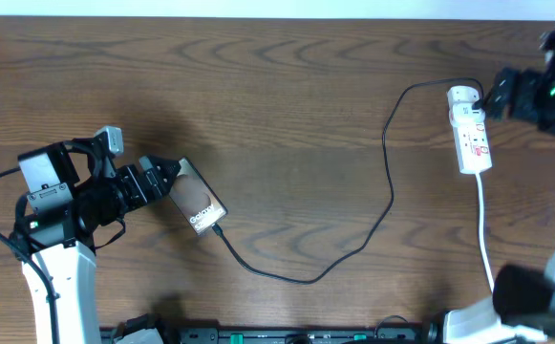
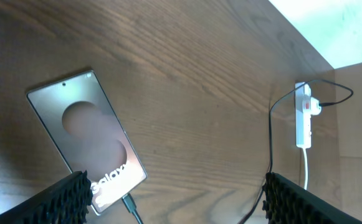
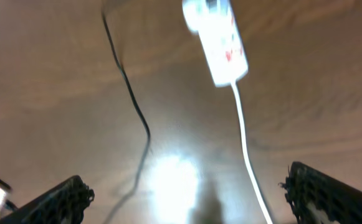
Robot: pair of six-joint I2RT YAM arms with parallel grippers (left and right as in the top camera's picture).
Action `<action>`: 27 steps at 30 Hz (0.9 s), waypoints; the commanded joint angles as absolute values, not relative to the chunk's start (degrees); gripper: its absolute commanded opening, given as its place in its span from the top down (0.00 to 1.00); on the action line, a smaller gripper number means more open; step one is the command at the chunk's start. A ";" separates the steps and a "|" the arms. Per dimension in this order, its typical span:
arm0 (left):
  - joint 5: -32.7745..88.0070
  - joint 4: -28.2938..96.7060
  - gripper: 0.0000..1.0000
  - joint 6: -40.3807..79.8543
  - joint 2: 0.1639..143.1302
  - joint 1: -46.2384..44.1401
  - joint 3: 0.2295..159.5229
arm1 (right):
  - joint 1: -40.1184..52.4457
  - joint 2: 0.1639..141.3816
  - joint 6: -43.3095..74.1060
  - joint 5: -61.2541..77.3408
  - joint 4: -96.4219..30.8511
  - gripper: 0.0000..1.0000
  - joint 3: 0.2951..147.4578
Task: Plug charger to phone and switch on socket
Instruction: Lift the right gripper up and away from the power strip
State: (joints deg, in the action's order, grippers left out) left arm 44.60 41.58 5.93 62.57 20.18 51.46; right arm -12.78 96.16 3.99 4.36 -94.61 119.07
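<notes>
- Overhead: the phone point(image 1: 199, 203) lies tilted, left of centre; the socket point(image 1: 471, 129) is at upper right; the charger point(image 1: 390, 182) runs in a loose loop across the table point(image 1: 277, 76) between them.
- Left wrist view: the connector point(image 2: 128, 202) sits at the phone's bottom edge and looks plugged in, though I can't confirm it is fully seated.
- Judged remaining: switch the socket on. The red switches point(image 1: 479, 145) are tiny and I can't read whether they are on or off.
- Risk: nothing braces the strip. A push that misses the switch could slide it, drag the charger and pull the connector out of the phone.
- Risk: wide jaws are a blunt tool for a small switch, so they could hit the wrong one or the plug at the strip's top end.
- Risk: the left arm is well above the phone, but any nudge would strain the connector.
- Right wrist view is blurred, so the aim is hard to judge.
- Left pincer point(image 1: 165, 179): jaws wide and empty, well above the phone. The phone is not gripped or touched.
- Right pincer point(image 1: 499, 93): jaws spread fully and empty, high above the socket's top end. It does not touch.
</notes>
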 commanded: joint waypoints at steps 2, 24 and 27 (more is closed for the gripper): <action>44.27 41.54 0.14 4.97 62.48 20.23 52.36 | -10.33 84.82 6.24 2.72 -88.25 0.01 101.16; 44.25 41.54 0.14 4.97 62.48 20.23 52.36 | -5.91 58.57 15.42 8.51 -51.62 0.01 53.28; 44.25 41.54 0.14 4.97 62.48 20.23 52.36 | -5.91 58.89 15.40 8.49 -51.92 0.01 53.17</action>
State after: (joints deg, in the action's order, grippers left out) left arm 44.60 41.58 5.93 62.57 20.18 51.46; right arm -6.44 58.54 13.89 8.03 -51.75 53.39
